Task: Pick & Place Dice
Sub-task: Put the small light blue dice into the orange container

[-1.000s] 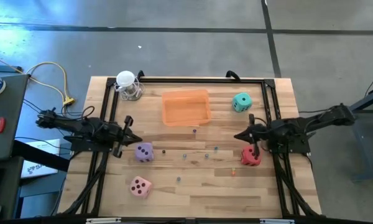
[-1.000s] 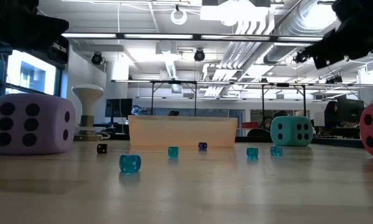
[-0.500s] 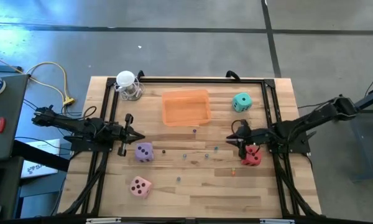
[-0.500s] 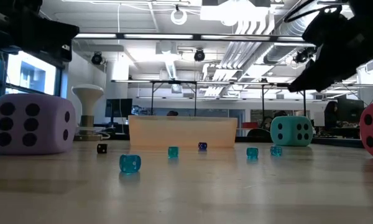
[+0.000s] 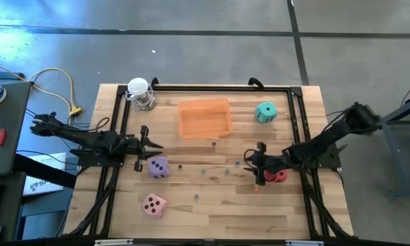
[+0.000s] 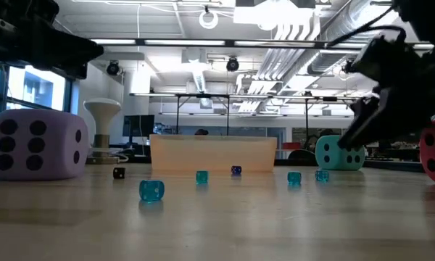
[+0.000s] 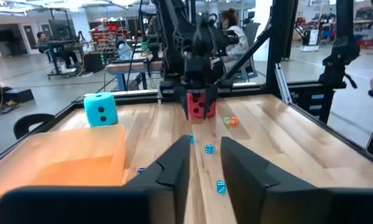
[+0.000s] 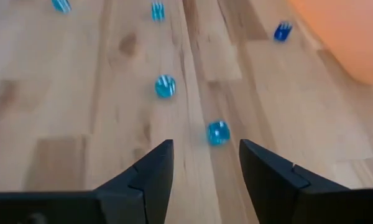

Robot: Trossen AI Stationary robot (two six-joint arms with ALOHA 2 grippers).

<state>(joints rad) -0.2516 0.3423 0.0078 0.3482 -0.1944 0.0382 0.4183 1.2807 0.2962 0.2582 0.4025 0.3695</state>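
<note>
Four large dice rest on their bottom faces on the wooden table: purple [image 5: 158, 167], pink [image 5: 154, 204], teal [image 5: 265, 112] and red [image 5: 278, 175]. My right gripper [image 5: 253, 162] hangs tipped downward just left of the red die, whose left part its hand covers. Its fingers [image 8: 202, 165] are open over small blue dice [image 8: 218, 132] and touch nothing. My left gripper [image 5: 150, 145] is held level just beyond the purple die, on its far side. Its fingers [image 7: 205, 168] are slightly open and point across the table at the red die [image 7: 201, 104].
A shallow orange tray [image 5: 204, 117] sits at the far middle, with a white stand [image 5: 140, 92] at the far left. Tiny dice [image 5: 212, 171] are scattered over the table's middle. A black frame [image 5: 297, 123] runs along the table's sides.
My right gripper has come down and moved toward the table's left, from above the red die to just left of it, tipping its fingers downward. The dice have stayed where they were.
</note>
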